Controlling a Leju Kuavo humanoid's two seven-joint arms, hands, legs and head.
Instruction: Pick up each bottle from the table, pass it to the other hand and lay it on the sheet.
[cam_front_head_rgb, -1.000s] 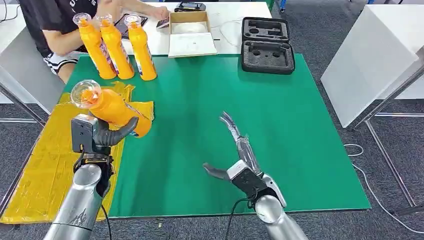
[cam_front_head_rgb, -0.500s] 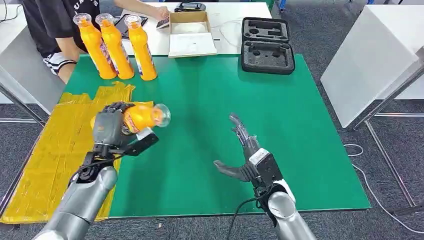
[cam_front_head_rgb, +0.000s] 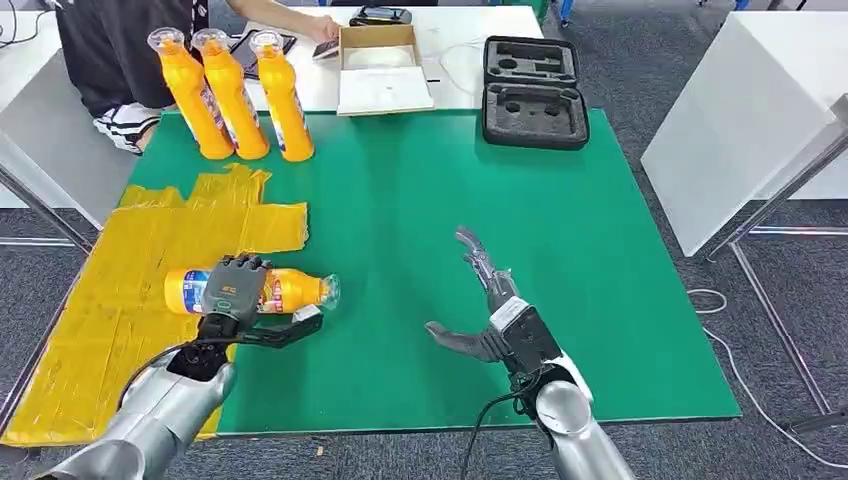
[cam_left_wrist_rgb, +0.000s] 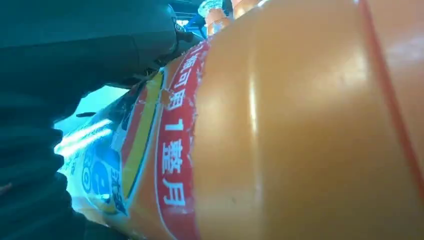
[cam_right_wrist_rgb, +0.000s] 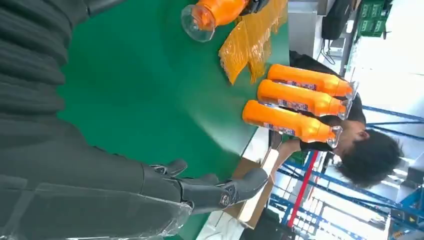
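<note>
An orange bottle (cam_front_head_rgb: 285, 291) with a clear cap lies level, its base over the yellow sheet (cam_front_head_rgb: 110, 310) and its cap out over the green mat (cam_front_head_rgb: 420, 190). My left hand (cam_front_head_rgb: 232, 292) grips it round the label, fingers over the top and thumb stretched out below. The left wrist view has the bottle (cam_left_wrist_rgb: 300, 125) pressed close against the dark fingers (cam_left_wrist_rgb: 75, 50). My right hand (cam_front_head_rgb: 487, 322) hovers over the mat to the right, open, holding nothing; its fingers (cam_right_wrist_rgb: 200, 192) are spread. Three more orange bottles (cam_front_head_rgb: 232, 95) stand upright at the mat's far left corner.
A person sits behind the standing bottles at a white table. A black foam case (cam_front_head_rgb: 534, 92) lies at the mat's far edge, and an open cardboard box (cam_front_head_rgb: 381, 68) sits to its left. A white table (cam_front_head_rgb: 740, 120) stands to the right.
My left hand has swung the bottle from tilted upright to level and lowered it toward me over the sheet's edge. The right hand has barely moved.
</note>
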